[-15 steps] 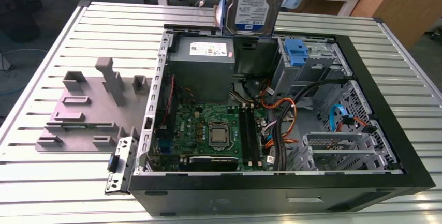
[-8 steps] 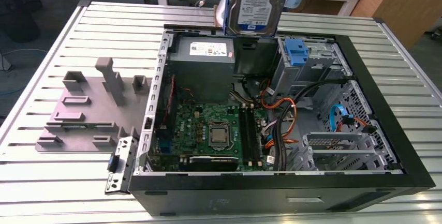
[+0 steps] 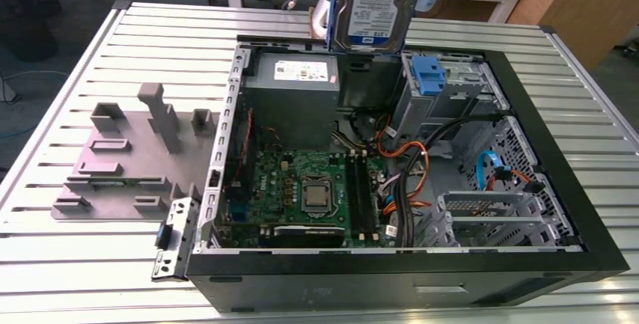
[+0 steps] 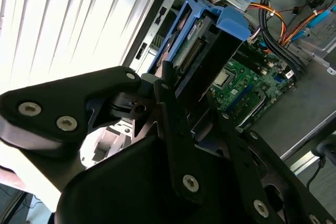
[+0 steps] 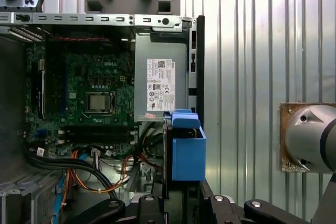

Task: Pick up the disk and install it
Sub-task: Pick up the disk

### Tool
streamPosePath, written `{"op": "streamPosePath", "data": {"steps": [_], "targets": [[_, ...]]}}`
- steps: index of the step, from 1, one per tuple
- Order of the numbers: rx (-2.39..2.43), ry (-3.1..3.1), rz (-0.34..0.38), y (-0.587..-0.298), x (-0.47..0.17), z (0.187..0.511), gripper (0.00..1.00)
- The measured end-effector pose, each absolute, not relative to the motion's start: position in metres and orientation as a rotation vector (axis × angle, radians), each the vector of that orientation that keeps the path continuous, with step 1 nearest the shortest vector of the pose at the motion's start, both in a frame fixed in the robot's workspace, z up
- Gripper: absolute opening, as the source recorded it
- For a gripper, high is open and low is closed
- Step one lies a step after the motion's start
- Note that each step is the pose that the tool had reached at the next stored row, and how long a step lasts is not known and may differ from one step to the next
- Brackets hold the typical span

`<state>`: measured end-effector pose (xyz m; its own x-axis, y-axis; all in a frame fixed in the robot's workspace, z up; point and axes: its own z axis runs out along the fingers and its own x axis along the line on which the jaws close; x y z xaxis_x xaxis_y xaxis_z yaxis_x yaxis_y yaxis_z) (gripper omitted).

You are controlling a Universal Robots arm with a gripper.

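The disk [image 3: 375, 6], a silver hard drive with a white-and-blue label in a blue carrier, hangs upright above the back wall of the open computer case [image 3: 559, 189] in the exterior view. In both wrist views my gripper [image 5: 181, 199] is shut on the disk, its black fingers [image 4: 169, 95] clamped on either side of the blue carrier [image 5: 188, 153]. The second wrist view shows the disk's connector edge [image 4: 190, 51] pointing down toward the case. The disk is above the area between the power supply and the drive cage, clear of both.
Inside the case lie a grey power-supply box [image 3: 298, 84] with a white sticker, a blue clip on a bare metal cage [image 3: 427, 77], the green motherboard [image 3: 299, 185] and orange and black cables [image 3: 409, 159]. A grey fixture [image 3: 130, 152] stands on the slatted metal table [image 3: 60, 249] at the exterior view's left.
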<state>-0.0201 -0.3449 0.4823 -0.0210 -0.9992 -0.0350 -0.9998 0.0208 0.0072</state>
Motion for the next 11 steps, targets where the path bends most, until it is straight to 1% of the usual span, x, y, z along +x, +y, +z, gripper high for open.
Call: {"op": "streamPosePath", "data": {"steps": [11], "targets": [[-2.184,2.230,0.046,-0.361,-0.020,0.482,0.35]]}}
